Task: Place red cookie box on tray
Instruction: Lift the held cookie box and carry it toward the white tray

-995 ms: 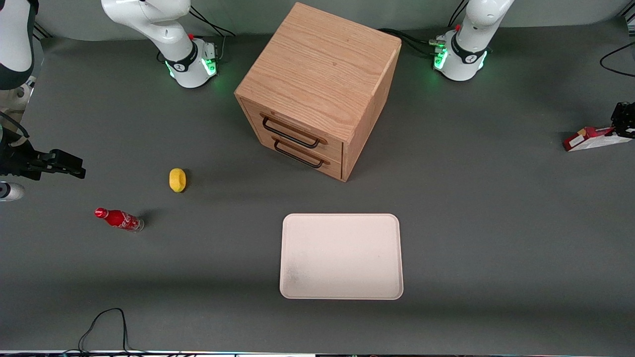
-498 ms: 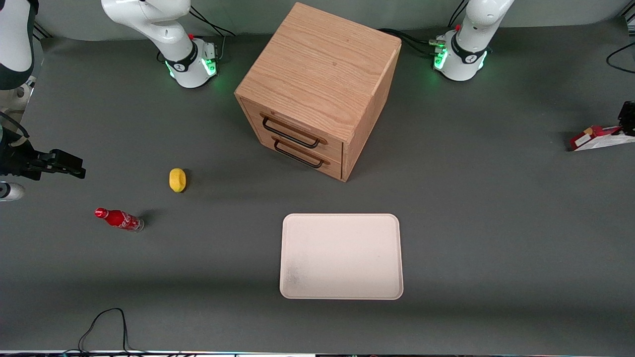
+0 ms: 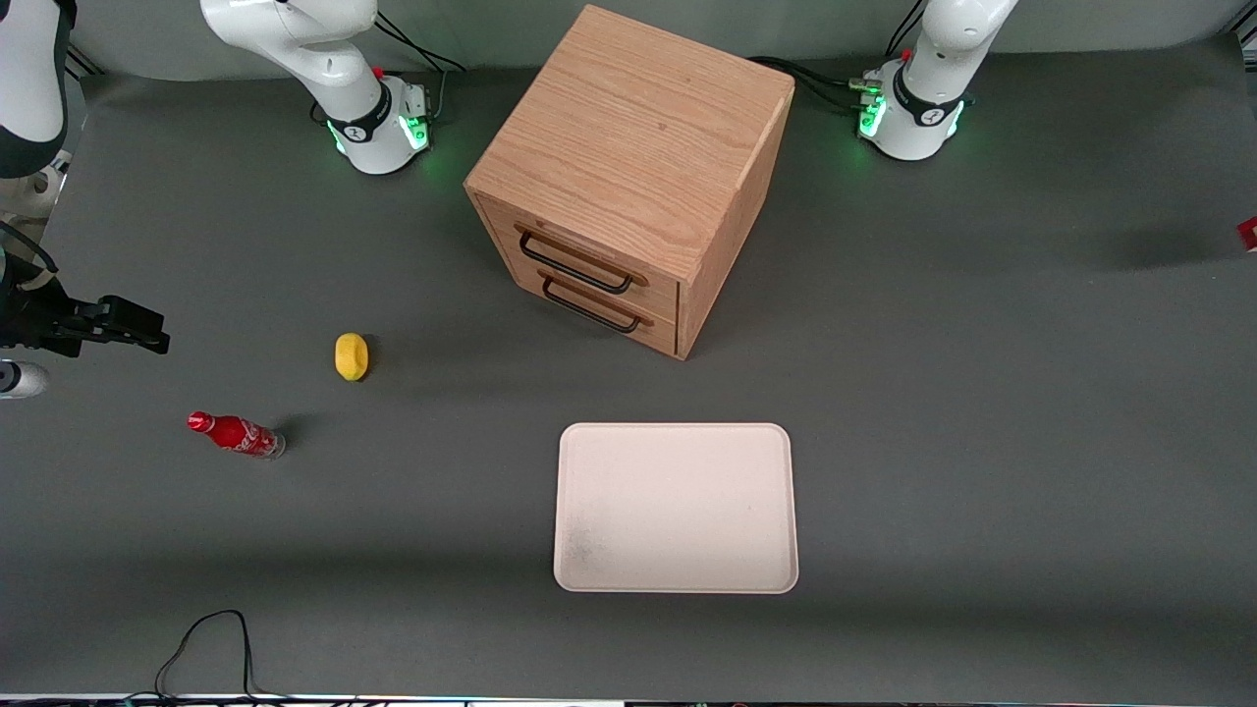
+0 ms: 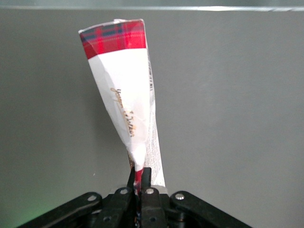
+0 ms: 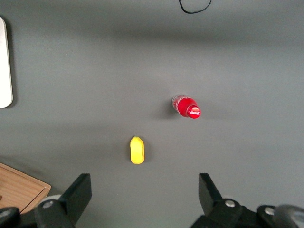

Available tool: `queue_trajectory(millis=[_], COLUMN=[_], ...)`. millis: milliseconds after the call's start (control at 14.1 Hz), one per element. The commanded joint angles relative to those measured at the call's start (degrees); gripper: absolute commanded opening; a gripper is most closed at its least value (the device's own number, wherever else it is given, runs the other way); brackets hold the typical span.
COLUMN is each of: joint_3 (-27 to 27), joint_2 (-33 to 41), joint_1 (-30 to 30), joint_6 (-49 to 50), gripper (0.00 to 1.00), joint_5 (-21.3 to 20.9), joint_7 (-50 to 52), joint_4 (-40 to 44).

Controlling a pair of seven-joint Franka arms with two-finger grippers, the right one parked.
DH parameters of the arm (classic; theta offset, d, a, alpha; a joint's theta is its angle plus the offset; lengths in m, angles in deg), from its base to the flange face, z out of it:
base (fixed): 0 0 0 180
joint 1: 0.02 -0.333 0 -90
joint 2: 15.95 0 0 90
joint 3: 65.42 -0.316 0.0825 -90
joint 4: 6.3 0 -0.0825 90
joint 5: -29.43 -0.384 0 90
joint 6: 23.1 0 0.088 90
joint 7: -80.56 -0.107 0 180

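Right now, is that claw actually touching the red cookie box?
Touching. The left wrist view shows the gripper shut on the red cookie box, its fingers pinching the box's lower edge.

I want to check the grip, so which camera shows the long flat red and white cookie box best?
The left wrist view: the long flat red and white cookie box stands out from the gripper, shut on one end. The front view catches only a red sliver at its edge toward the working arm's end. The right wrist view shows none.
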Motion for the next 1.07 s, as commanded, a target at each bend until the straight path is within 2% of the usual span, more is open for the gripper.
queue_trajectory(millis=[0,284,569,711,995], joint_3=[-0.09,2.62,11.75,14.49,14.58], joint_2=[0.95,0.86,-0.02,-1.07,-4.32], joint_1=[1.24,1.33,2.99,7.89,21.42], joint_6=[9.79,15.53,15.8,15.89,17.21], gripper=[0.0,0.0,0.0,0.0,0.0], joint_5=[-1.58,-3.25,-4.56,-6.24,-6.33], joint_7=[2.74,2.47,2.56,3.0,2.56], joint_4=[9.95,18.06,20.0,20.97,25.79])
